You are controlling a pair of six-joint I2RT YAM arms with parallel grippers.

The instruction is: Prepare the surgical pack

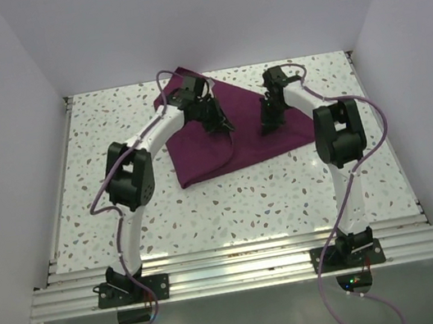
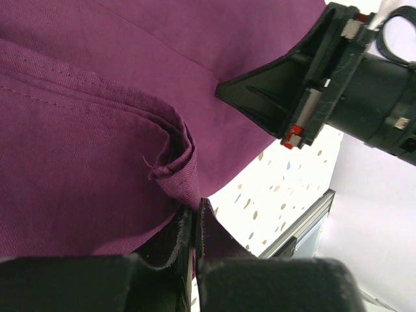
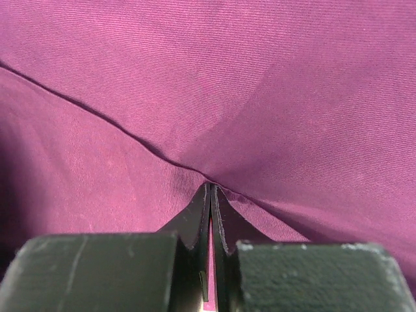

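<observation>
the plum-purple cloth [image 1: 223,148] lies folded on the speckled worktop [image 1: 288,191], toward the far side, under both arms. the left jaws are pressed together, pinching a bunched fold near its edge. the right jaws are pressed together on a crease of it.

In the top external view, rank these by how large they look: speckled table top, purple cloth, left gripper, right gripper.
1. speckled table top
2. purple cloth
3. left gripper and right gripper: they look about alike, both small and dark over the cloth, so I will not rank one above the other.
</observation>
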